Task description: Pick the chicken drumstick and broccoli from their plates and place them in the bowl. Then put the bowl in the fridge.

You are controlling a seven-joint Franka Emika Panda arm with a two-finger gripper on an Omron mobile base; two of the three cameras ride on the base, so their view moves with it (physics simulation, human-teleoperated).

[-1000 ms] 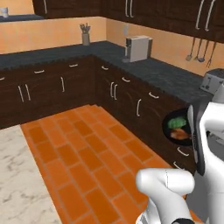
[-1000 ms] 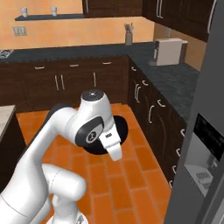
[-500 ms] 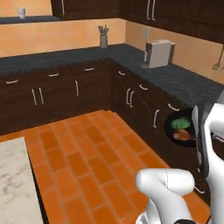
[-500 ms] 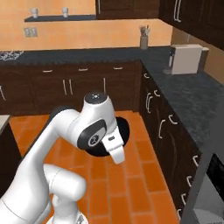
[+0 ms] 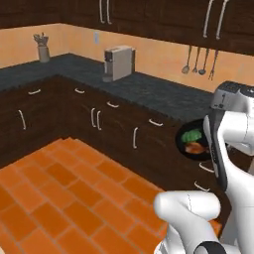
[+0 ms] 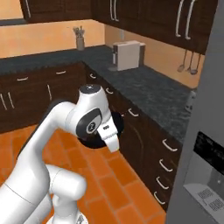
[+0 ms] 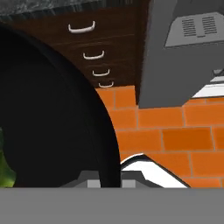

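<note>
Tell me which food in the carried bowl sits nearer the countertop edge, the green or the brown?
The broccoli, the green piece, above the reddish-brown chicken drumstick inside the black bowl.

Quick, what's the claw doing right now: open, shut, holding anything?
Claw: shut on the rim of the black bowl, carried in the air with broccoli and drumstick inside.

The glossy black bowl (image 5: 194, 144) holds green broccoli (image 5: 193, 135) and a reddish-brown chicken drumstick (image 5: 196, 147). At right, a grey fridge (image 6: 205, 131) with a black panel; below, an orange brick-patterned floor (image 5: 59, 198); beyond, dark brown cabinets (image 5: 124, 134).
</note>
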